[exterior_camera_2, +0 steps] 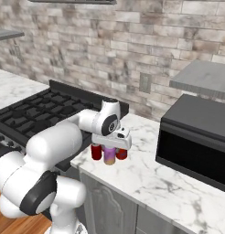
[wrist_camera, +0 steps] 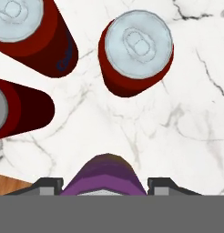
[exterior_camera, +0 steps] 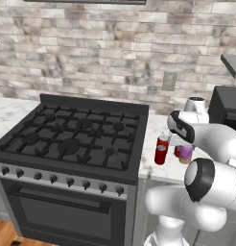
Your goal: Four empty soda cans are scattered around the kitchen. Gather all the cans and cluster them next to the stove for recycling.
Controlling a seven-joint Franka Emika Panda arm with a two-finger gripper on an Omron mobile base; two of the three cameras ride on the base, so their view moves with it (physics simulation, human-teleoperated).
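My gripper [wrist_camera: 104, 187] is shut on the purplish-pink soda can [wrist_camera: 104, 175], with one finger on each side of it. It points down over the marble counter [exterior_camera_2: 146, 183] just right of the stove [exterior_camera: 67, 139]. Three red soda cans [wrist_camera: 136, 54] [wrist_camera: 34, 32] [wrist_camera: 18, 111] stand upright close ahead of the held can. In the right base view the purple can [exterior_camera_2: 109, 155] sits between two red cans [exterior_camera_2: 96, 151] [exterior_camera_2: 121, 154] under the gripper [exterior_camera_2: 110, 147]. Whether its base touches the counter I cannot tell. In the left base view the purple can [exterior_camera: 186, 153] is right of a red can [exterior_camera: 161, 150].
A black microwave [exterior_camera_2: 196, 141] stands on the counter to the right of the cans, with open marble between them. A brick wall with an outlet [exterior_camera_2: 144, 82] runs behind. The counter's front edge and wooden floor [wrist_camera: 13, 184] lie near the held can.
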